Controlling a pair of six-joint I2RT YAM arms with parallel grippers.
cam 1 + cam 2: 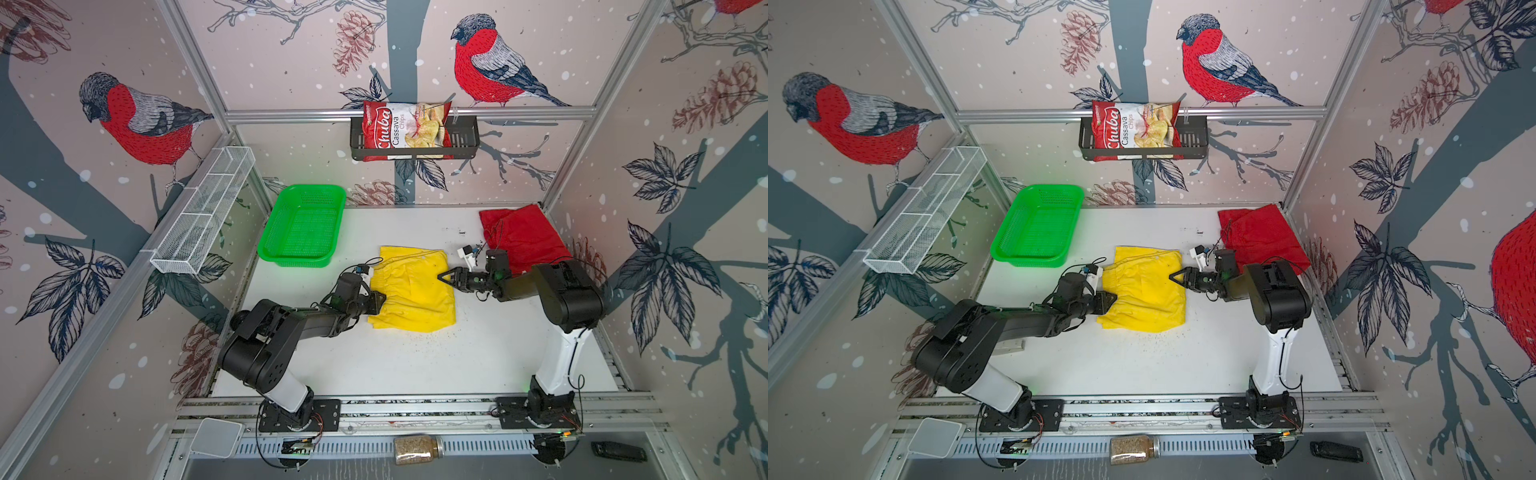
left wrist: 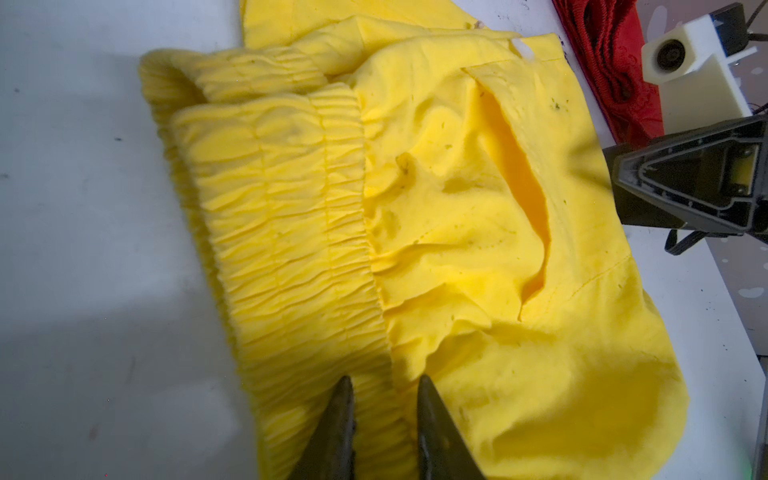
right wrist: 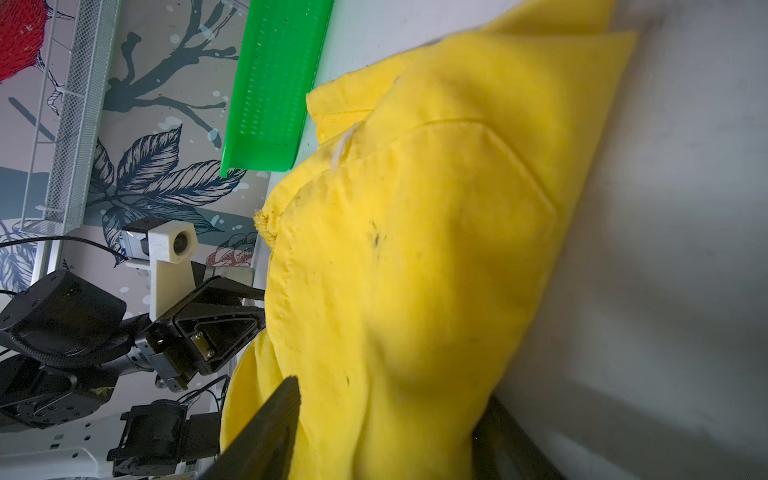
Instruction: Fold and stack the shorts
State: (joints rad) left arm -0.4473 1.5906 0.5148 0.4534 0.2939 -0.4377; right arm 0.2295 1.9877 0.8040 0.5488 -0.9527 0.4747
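Left wrist view alone shows yellow shorts (image 2: 457, 249) pocket gaping.

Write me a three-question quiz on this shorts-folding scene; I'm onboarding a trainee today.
1. True or false: the red shorts lie on top of the yellow shorts.
2. Which part of the yellow shorts sits between the left gripper fingers? A) waistband B) pocket C) leg hem
3. Fill in: the basket on the table is coloured ____.

Key: 1 false, they lie apart; 2 A; 3 green.
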